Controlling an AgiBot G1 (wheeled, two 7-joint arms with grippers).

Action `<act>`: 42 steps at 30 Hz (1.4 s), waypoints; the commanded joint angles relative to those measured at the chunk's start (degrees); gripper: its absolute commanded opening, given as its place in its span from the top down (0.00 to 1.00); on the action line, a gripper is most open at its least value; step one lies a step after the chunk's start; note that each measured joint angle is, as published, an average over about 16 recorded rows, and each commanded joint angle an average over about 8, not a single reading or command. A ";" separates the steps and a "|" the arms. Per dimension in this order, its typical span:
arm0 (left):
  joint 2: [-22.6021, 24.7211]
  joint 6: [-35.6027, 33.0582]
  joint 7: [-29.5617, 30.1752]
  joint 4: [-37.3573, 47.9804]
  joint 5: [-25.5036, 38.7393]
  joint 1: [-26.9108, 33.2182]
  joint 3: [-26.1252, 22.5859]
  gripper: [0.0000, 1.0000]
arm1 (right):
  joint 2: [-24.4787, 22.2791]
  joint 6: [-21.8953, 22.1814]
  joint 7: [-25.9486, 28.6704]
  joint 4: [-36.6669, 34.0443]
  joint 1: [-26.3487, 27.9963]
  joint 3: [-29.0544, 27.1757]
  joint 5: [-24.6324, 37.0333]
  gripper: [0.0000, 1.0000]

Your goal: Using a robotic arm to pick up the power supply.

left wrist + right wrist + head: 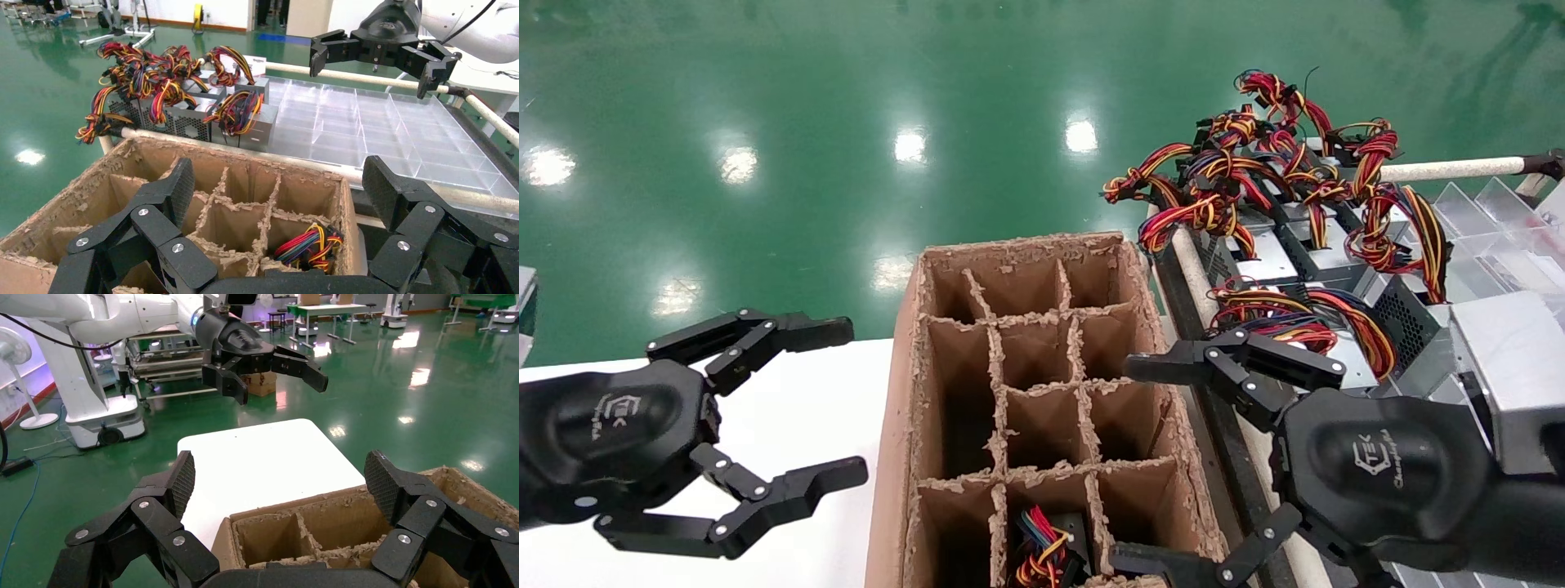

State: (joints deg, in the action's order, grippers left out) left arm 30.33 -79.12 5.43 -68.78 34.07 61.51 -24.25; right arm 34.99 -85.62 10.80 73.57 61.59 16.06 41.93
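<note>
Several silver-grey power supplies [1287, 253] with red, yellow and black wire bundles lie in a row on the rack at the right; the same row [202, 116] also appears in the left wrist view. The nearest power supply [1406, 322] shows a black vent side and a looped wire bundle [1303, 314]. My right gripper [1152, 465] is open and empty over the gap between the cardboard box and the rack, its upper finger pointing toward the box. My left gripper [850, 400] hangs open and empty over the white table. Each wrist view looks between its own open fingers: left gripper [278, 190], right gripper [278, 478].
A cardboard box [1042, 243] with divider cells stands between the arms. One near cell holds a dark unit with multi-coloured wires [1042, 547] [309, 245]. Clear plastic tray cells [379, 128] fill the rack beyond the power supplies. The white table [797, 408] is at the left.
</note>
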 commanded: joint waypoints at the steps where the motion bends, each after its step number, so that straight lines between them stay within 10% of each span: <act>1: 0.00 0.00 0.00 0.00 0.00 0.00 0.00 0.00 | 0.00 0.01 0.01 0.00 0.01 0.01 0.01 0.00; 42: 0.00 0.00 0.00 0.00 0.00 0.00 0.00 0.00 | 0.00 0.04 0.02 0.00 0.02 0.01 0.03 0.00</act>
State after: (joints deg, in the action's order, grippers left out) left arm 30.33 -79.12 5.44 -68.79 34.07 61.51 -24.25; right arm 34.99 -85.58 10.82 73.58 61.61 16.07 41.95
